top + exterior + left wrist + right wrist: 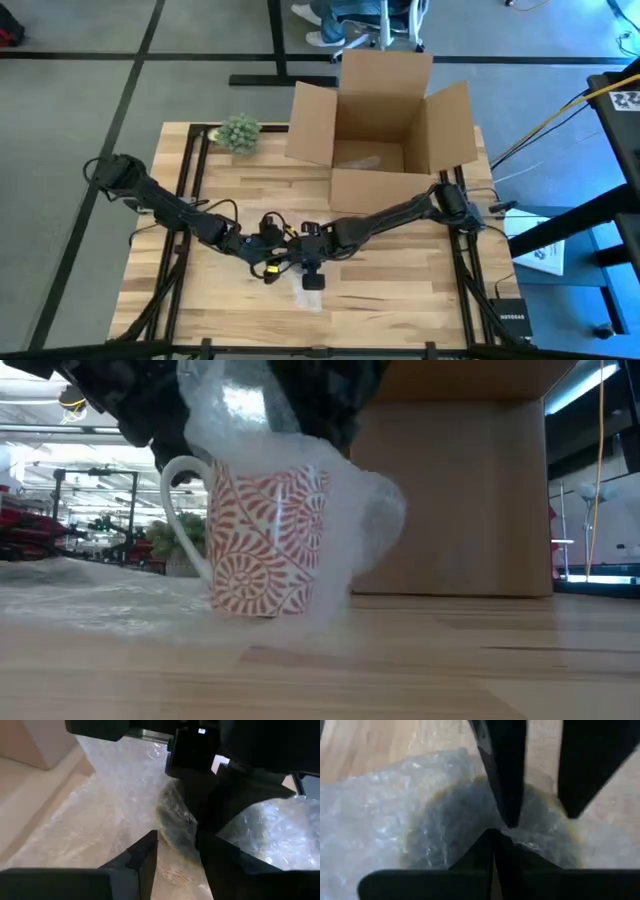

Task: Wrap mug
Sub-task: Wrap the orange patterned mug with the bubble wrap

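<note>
A white mug (265,540) with a red swirl pattern stands upright on its base near the table's front middle. In the low view its handle (175,510) shows at the left. Clear bubble wrap (345,550) drapes over one side of the mug, covers its mouth (470,825) and rises above it. Part of the sheet lies flat on the table (310,297). My left gripper (176,837) and my right gripper (493,834) meet right over the mug and hide it in the high view. Left is open astride the rim, and right is shut above the mouth. My left gripper is open at the mug's rim (170,822) with wrap on it, one finger (507,785) inside the mug and one (575,775) outside, slanting down from above. The mug stays upright on the table. My right gripper comes from above, pointing down over the mouth, shut on the bubble wrap (520,842). Its own fingers hide the place of contact. The wrap (235,410) stands up above the mug.
An open cardboard box (385,125) stands at the table's far middle, behind the mug. A small green plant (238,132) sits at the far left. Bare wood lies to the left and right of the grippers along the front.
</note>
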You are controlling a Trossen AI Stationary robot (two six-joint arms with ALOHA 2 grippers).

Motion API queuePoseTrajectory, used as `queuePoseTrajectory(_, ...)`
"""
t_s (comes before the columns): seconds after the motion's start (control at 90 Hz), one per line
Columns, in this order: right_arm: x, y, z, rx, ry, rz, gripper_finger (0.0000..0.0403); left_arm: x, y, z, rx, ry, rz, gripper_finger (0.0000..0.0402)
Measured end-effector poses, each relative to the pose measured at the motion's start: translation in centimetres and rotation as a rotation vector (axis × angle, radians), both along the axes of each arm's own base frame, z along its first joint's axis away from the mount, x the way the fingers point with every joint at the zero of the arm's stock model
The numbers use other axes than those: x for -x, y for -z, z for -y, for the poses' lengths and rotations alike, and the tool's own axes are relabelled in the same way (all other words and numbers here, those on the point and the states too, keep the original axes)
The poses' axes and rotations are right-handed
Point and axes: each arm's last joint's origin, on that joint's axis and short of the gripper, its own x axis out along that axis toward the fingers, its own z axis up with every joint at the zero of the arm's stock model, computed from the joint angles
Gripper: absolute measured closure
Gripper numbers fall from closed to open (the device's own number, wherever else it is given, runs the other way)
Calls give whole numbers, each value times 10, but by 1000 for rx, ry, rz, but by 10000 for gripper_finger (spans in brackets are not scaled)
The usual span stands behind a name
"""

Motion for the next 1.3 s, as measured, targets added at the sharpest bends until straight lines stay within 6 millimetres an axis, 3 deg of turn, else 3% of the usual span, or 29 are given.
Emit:
queuePoseTrajectory(0.144,-1,-16,0,0,1,7,402,1,1,0,-10,5,-10,276)
queuePoseTrajectory(0.289,-3,-56,-1,-32,-14,62,402,1,1,0,-13,6,-13,276)
queuePoseTrajectory(0.433,7,-94,0,-46,-34,10,402,1,1,0,-12,7,-12,276)
queuePoseTrajectory(0.567,6,-115,-6,-84,-60,72,402,1,1,0,-16,9,-13,276)
queuePoseTrajectory(0.644,4,-108,-14,-98,-79,106,402,1,1,0,-15,8,-15,276)
queuePoseTrajectory(0.756,1,-76,-19,-108,-77,55,402,1,1,1,-17,12,-14,276)
queuePoseTrajectory(0.978,4,-21,2,-14,52,-52,402,1,1,1,-14,11,-8,276)
queuePoseTrajectory(1.189,1,0,6,-44,64,-17,402,0,0,1,-11,7,3,276)
queuePoseTrajectory(1.3,-1,-3,5,-64,54,-17,402,0,-1,2,-12,15,8,276)
